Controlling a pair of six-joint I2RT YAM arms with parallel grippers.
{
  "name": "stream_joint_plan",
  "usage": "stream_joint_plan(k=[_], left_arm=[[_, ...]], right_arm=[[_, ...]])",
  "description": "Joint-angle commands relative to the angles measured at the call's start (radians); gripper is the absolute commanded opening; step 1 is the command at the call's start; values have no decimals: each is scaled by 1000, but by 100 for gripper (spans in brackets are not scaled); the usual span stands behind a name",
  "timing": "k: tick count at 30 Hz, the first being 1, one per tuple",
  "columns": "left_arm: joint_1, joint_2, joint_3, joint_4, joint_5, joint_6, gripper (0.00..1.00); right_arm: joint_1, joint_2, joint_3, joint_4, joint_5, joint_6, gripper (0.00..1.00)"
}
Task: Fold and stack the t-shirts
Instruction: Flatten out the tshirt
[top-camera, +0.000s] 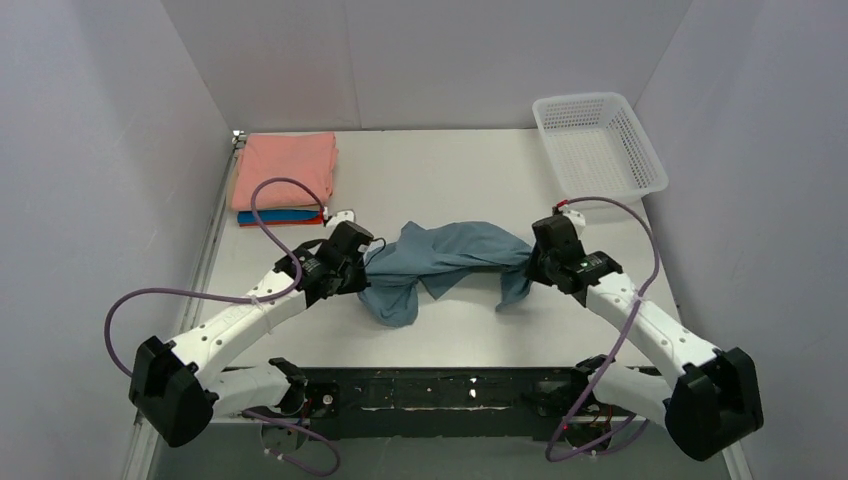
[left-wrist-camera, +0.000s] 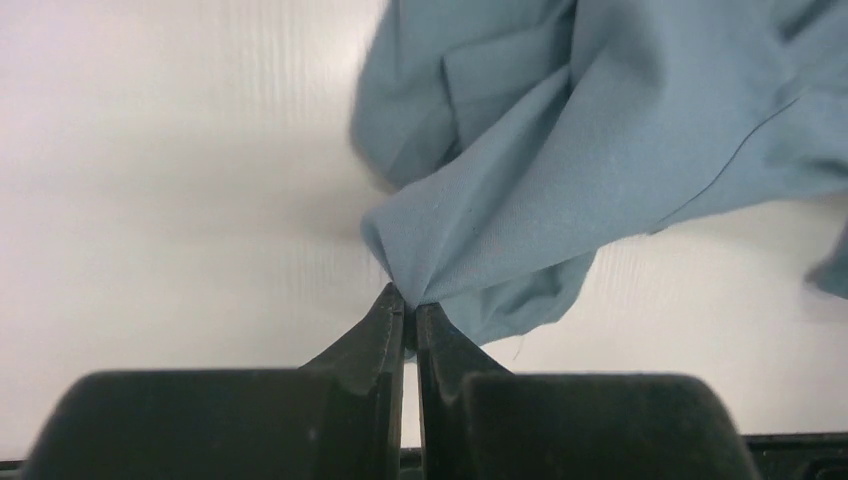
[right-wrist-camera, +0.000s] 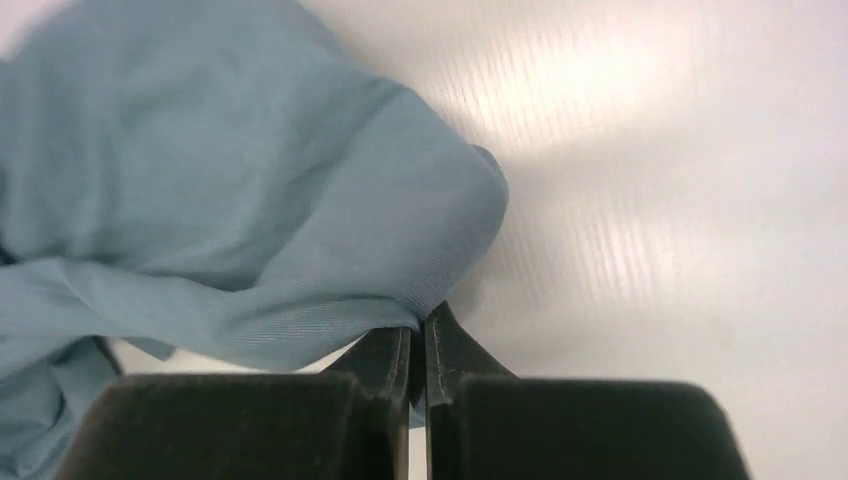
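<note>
While it is pinched at both ends, the blue-grey t-shirt (top-camera: 450, 258) lies crumpled across the tabletop (top-camera: 440, 170) middle.
Left gripper (left-wrist-camera: 410, 300) is clamped on one end, right gripper (right-wrist-camera: 420, 325) on the other; folded shirts (top-camera: 285, 175) sit stacked at the far-left corner.

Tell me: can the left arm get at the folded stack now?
Probably, once freed: the stack lies close on its side, but the left gripper is shut on the blue-grey t-shirt.

bright even light, table (right-wrist-camera: 620, 110) glare, blurred wrist foregrounds
</note>
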Motion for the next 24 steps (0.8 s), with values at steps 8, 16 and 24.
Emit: stream_joint_plan(k=[8,16,24], left_arm=[[8,-135,451,-144,-368,364,0],[8,-258,691,-84,-222,556,0],[9,-334,870,-98,22,585,0]], right_arm=[[-1,-221,581,-236,154,-382,1],[-1,-268,977,-330,-188,-520,1],[-1,-277,1290,-440,-557,-507,1]])
